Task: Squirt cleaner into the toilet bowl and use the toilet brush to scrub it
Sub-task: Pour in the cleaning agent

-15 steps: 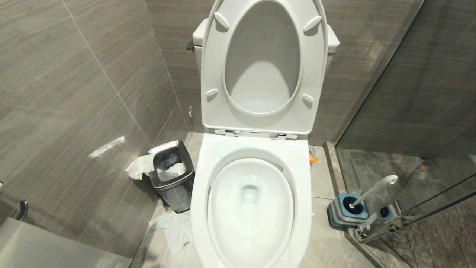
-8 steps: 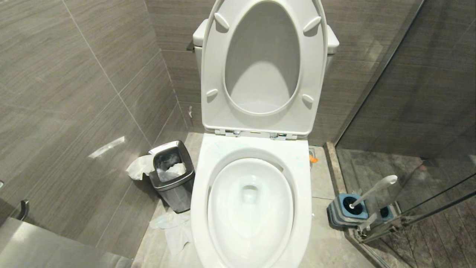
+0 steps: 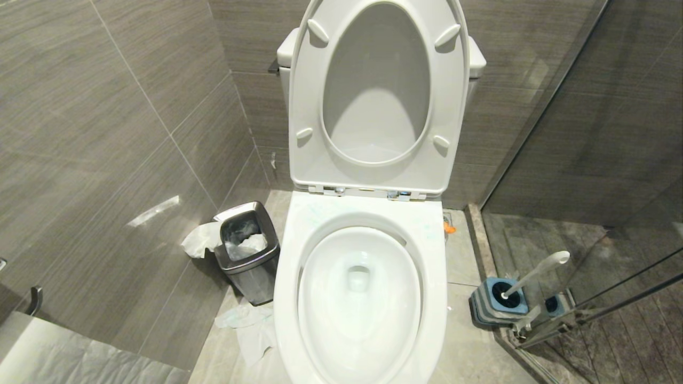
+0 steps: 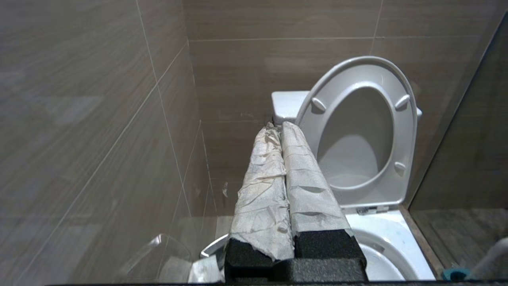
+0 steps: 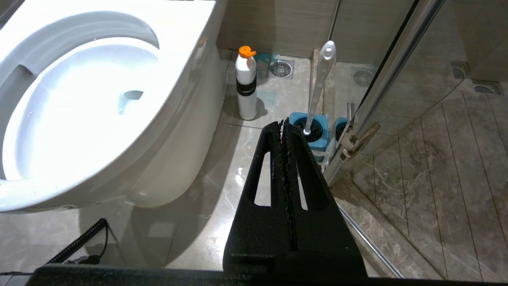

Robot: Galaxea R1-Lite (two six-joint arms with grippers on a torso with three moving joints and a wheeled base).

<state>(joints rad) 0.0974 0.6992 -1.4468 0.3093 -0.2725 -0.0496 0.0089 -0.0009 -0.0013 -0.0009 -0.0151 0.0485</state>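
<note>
Two end effectors, both pressed shut and empty.

Head view: toilet bowl point(image 3: 358, 298) dead ahead, seat and lid raised against the tank; toilet brush point(image 3: 536, 273) leaning in its blue-and-grey holder point(image 3: 493, 304) on the floor right of the bowl, beside the glass partition. Neither arm visible here; steel bin point(image 3: 248, 250) left of the bowl.

Left wrist view: left end effector point(image 4: 278, 131), paper-wrapped fingers touching, raised and aimed toward the tank. Nothing to fetch on that side.

Right wrist view: right end effector point(image 5: 282, 124) closed, low, pointing at the holder. Cleaner bottle point(image 5: 246, 85), orange-capped, upright just beside the bowl's base. Probably best: open wide first, approach the bottle's waist level, avoid knocking the brush handle nearby.
</note>
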